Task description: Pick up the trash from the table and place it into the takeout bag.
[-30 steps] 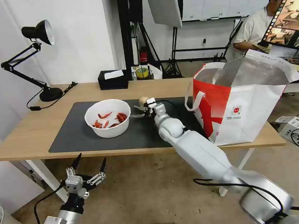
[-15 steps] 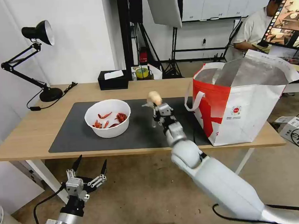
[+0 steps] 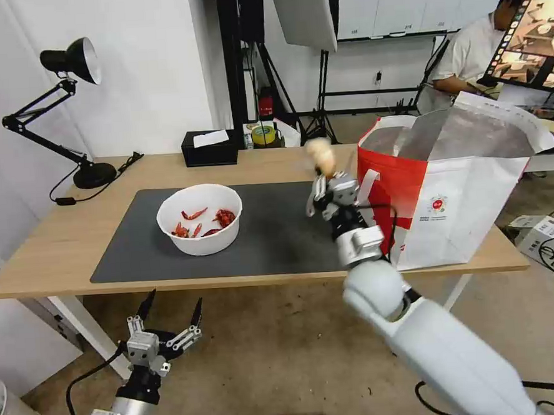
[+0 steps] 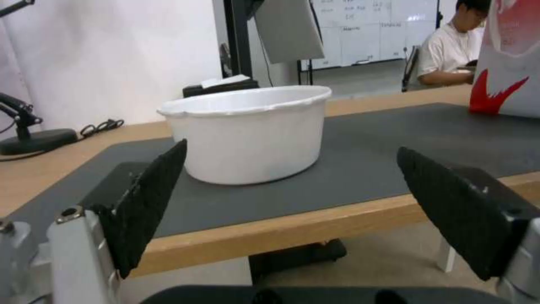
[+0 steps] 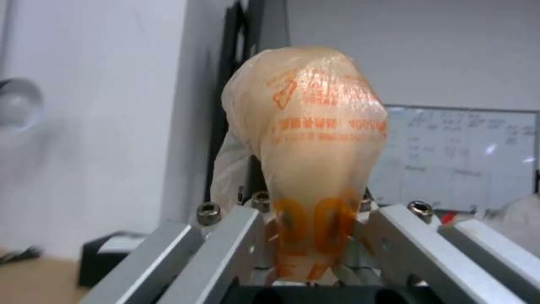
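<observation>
Head view: right gripper clamped on small food bag, raised above table, just beside near rim of takeout bag, not yet over its opening. Judged: carry underway, drop pending. White bowl with red scraps on mat, well apart from takeout bag, untouched. Right arm reaches up and forward, wrist pointing upward. Left gripper spread wide, parked below table edge, far from takeout bag.

- I'm looking into a lab or studio: whiteboard on the back wall, softbox on a light stand.
- Monitor at right, bare concrete floor.
</observation>
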